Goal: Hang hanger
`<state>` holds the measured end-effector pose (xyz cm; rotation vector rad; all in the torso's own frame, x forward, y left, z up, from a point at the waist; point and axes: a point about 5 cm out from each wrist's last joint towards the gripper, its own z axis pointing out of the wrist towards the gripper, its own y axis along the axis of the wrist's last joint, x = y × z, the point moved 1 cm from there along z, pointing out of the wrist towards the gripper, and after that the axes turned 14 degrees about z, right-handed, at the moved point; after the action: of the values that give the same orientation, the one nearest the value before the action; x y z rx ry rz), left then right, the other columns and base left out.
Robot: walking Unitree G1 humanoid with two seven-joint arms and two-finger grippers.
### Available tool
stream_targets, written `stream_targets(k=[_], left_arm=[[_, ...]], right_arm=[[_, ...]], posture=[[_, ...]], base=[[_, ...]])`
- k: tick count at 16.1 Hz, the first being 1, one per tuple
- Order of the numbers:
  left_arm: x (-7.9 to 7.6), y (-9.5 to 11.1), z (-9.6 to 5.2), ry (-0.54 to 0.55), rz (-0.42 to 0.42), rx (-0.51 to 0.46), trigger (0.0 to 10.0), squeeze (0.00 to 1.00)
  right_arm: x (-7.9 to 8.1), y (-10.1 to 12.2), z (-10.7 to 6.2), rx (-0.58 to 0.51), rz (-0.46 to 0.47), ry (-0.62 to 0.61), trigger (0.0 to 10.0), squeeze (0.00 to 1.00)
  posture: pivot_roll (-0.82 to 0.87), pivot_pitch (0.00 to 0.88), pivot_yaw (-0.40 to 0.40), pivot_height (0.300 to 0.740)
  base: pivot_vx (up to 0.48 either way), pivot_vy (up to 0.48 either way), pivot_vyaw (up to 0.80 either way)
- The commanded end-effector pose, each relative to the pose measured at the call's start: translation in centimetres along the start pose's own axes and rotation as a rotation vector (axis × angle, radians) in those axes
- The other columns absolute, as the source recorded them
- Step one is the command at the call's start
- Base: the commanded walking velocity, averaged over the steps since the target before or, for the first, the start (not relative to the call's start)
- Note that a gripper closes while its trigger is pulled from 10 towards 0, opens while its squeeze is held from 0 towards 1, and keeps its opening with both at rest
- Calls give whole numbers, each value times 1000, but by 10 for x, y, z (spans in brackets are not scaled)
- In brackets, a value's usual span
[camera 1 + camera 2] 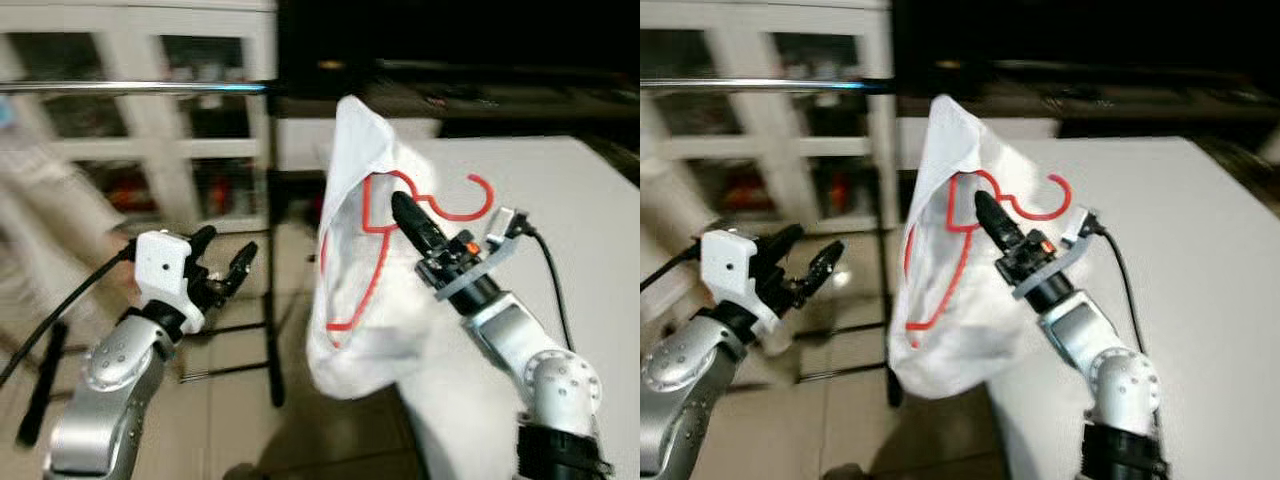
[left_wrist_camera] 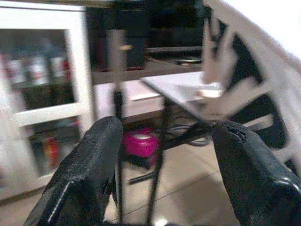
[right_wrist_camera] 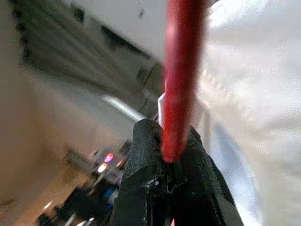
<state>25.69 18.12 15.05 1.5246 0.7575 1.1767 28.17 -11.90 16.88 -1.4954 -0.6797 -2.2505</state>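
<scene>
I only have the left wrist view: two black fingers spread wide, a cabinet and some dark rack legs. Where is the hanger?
Observer: The red hanger is held up in the right pincer, with a white garment draped on it.
Operator: Is the grip firm?
Observer: In the right wrist view the black fingers are shut on the red wire.
Operator: Where is the rail?
Observer: A metal rail runs across, above the left pincer and to the left of the garment.
Operator: Is the hook on it?
Observer: No, the hook hangs free, pointing away from the rail.
</scene>
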Motion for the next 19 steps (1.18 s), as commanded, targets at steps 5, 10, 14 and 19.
stream_targets(k=[5, 10, 14, 19], left_arm=[[-5, -6, -5, -13, 6, 19, 10000, 0], [-5, -9, -7, -6, 4, 30, 10000, 0], [-6, -11, -10, -1, 6, 34, 10000, 0], [-2, -11, -12, 25, 50, 55, 10000, 0]], right_arm=[[-5, 4, -9, 16, -19, -21, 10000, 0], [-8, 4, -15, 21, -22, -33, 10000, 0], [-10, 3, -16, 32, -30, -48, 10000, 0], [-22, 6, -16, 30, -101, -164, 10000, 0]], posture=[[25, 0, -87, 740], [23, 0, -94, 740], [30, 0, -106, 740], [47, 0, -127, 740]], base=[[0, 0, 800], [0, 0, 800], [0, 0, 800], [0, 0, 480]])
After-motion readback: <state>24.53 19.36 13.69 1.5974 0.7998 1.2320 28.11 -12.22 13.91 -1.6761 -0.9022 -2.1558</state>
